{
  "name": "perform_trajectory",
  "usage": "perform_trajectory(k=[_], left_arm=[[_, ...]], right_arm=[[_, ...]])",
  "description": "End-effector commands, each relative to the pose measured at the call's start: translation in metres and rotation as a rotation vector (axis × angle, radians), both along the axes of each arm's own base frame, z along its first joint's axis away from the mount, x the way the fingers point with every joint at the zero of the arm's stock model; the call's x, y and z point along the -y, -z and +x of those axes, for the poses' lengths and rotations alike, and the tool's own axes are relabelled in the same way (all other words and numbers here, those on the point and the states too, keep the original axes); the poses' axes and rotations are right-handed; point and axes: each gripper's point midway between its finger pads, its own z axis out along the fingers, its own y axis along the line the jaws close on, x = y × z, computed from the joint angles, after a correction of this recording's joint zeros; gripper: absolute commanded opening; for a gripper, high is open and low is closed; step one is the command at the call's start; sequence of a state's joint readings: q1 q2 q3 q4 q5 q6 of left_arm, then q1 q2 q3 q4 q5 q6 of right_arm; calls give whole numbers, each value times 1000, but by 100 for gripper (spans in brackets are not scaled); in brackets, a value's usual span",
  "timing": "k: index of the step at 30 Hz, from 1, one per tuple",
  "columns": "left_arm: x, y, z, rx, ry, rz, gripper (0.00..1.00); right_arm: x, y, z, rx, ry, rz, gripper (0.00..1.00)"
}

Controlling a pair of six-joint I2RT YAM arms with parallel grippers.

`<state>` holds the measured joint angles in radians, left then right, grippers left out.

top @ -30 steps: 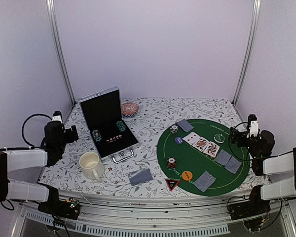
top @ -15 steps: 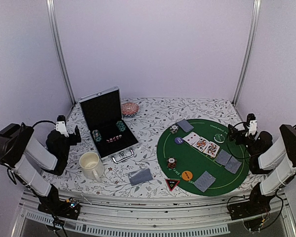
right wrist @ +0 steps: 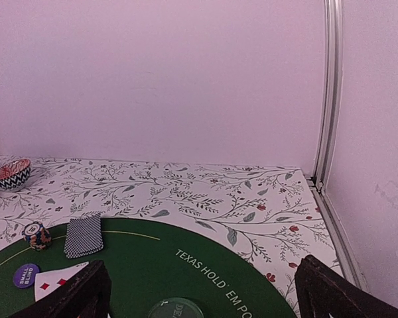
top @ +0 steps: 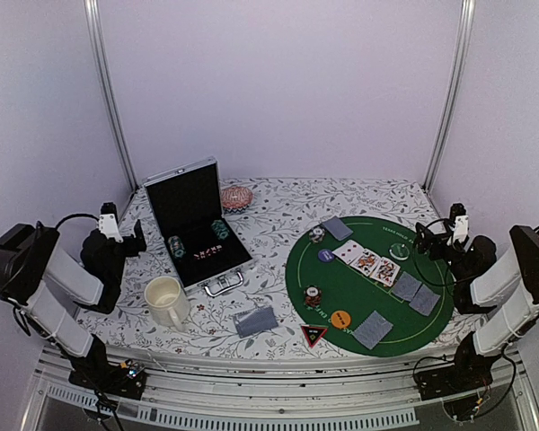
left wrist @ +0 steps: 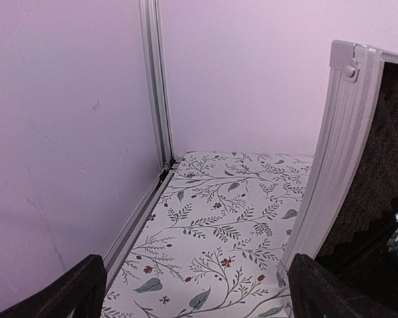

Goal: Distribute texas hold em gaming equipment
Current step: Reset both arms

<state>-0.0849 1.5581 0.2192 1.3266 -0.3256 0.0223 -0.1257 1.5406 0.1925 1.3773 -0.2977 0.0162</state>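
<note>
Most of the poker set is already lying on the round green mat (top: 359,301). Three face-up cards (top: 368,260) are sitting just toward 12 o'clock of its centre. Face-down cards (top: 337,227) are resting at 11 o'clock, as a pair near 3 to 4 o'clock, and at 6 o'clock. Chip stacks (top: 313,295) are standing at 9 and 10 o'clock, with the purple disc (top: 325,255) lying between them. The clear disc (top: 399,250) is lying at 1 o'clock, the orange disc (top: 340,318) at 7 o'clock, and the triangle marker (top: 313,335) is overhanging the rim at 8 o'clock. What is left looks small: a deck (top: 256,321) is lying off the mat on the tabletop (top: 278,211), and teal chips (top: 219,229) are sitting in the open case (top: 187,199). The left claw (top: 130,238) and the right claw (top: 427,241) are hanging wide and empty at the tabletop's 9 and 3 o'clock edges.
</note>
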Motion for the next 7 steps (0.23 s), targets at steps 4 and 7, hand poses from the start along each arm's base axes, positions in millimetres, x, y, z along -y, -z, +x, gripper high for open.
perform_trajectory(k=[4,7], left_arm=[[-3,-9,2,34,-2,3,98],[-3,-10,2,36,-3,4,98]], right_arm=[[2,-3,4,2,9,11,99],[3,-2,5,-2,15,11,99]])
